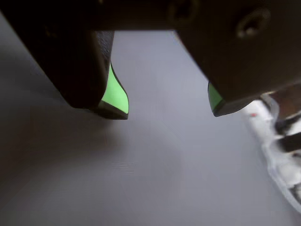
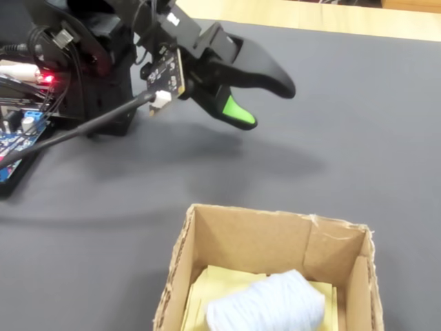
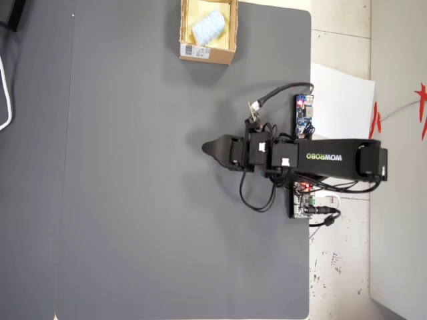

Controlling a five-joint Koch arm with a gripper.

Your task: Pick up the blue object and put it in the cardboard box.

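The dark grey tabletop [image 3: 133, 200] lies bare under most of the arm [image 3: 313, 157], which reaches along it in the overhead view, well apart from the cardboard box [image 3: 229, 33] near the top edge. To my eye the task is as good as done: the blue object [image 2: 269, 305] already rests inside the box on its pale yellow lining, touching nothing of the robot. What remains, I judge, is only to pull clear, and doing that well means keeping the arm high and away from the box's ragged rim, so nothing nudges it or tips the roll out.

The claw [image 1: 169, 109] hangs above the bare tabletop with its jaws spread wide. The wrist view shows plain grey surface between the two green-padded tips [image 1: 115, 94], nothing held and nothing touched. In the fixed view it hovers above its own shadow.
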